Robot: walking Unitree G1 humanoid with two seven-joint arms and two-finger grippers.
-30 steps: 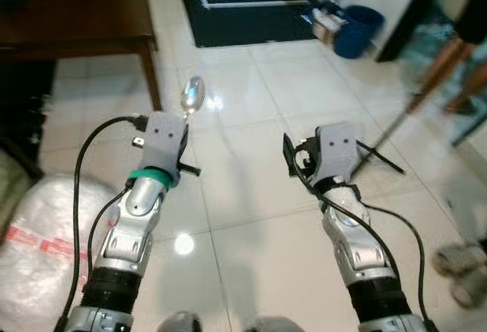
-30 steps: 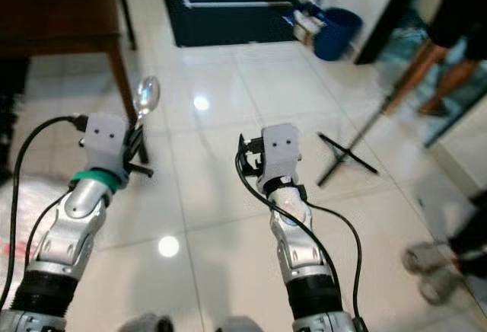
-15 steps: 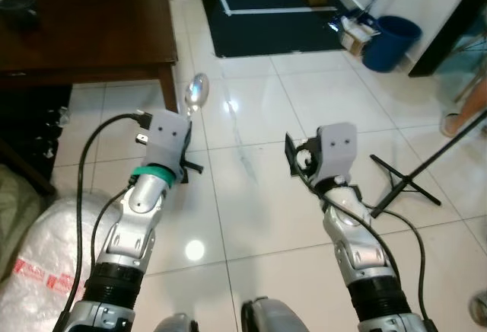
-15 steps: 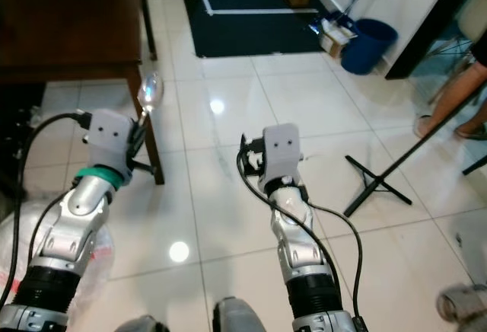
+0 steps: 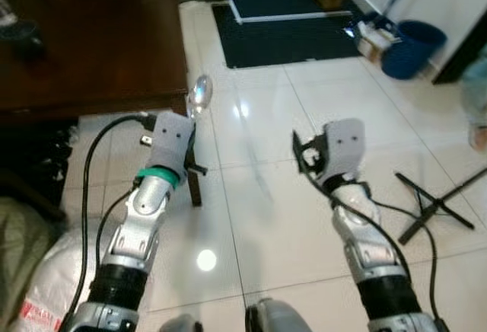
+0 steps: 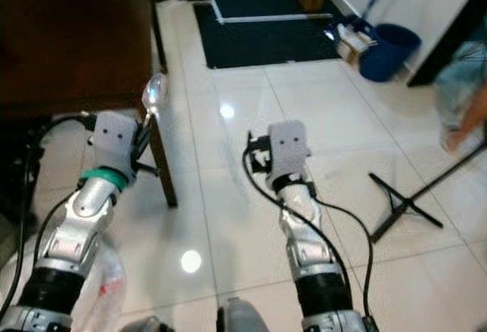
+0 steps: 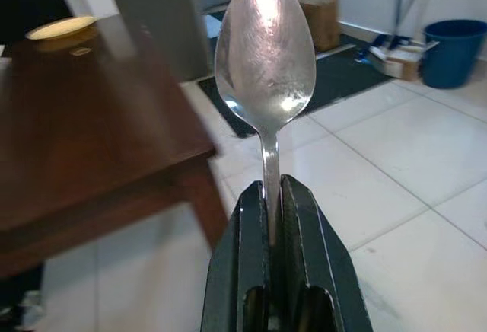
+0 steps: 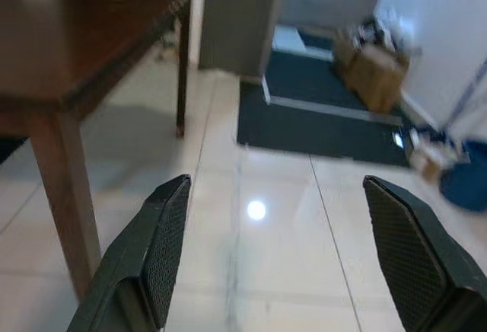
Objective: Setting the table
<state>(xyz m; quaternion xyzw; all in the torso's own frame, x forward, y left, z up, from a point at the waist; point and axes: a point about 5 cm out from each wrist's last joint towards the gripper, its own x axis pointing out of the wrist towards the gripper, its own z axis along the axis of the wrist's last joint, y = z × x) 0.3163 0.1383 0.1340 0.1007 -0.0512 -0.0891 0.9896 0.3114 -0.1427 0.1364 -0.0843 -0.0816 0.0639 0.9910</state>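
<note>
1. Your left pincer [image 7: 278, 218] is clamped tight on the handle of a spoon [image 7: 265, 58]. The bowl points forward ahead of the fingertips, so the spoon rides clear of arm and cable [image 5: 87, 172] while you carry it.
2. The spoon sits just off the near corner of the dark wooden table [image 5: 91, 43]. Judged from the head views, it is not yet over the top.
3. Your right pincer [image 8: 278, 248] is spread wide with nothing between its fingers. It is held forward over the tiled floor [image 5: 274, 119], well apart from the table; likely kept free for a later item.
4. The table's corner and leg [image 6: 162, 166] lie directly beside the left arm. Judgement: this edge is your main snag point, so raise the spoon over the rim before reaching in.
5. A yellow plate [image 7: 59, 27] rests at the table's far side, with bare tabletop between it and the near edge.
6. To the right, the floor is open up to a black stand [image 6: 403, 202]. A blue bin [image 5: 411, 43] and dark mat [image 5: 289, 27] lie further off.
</note>
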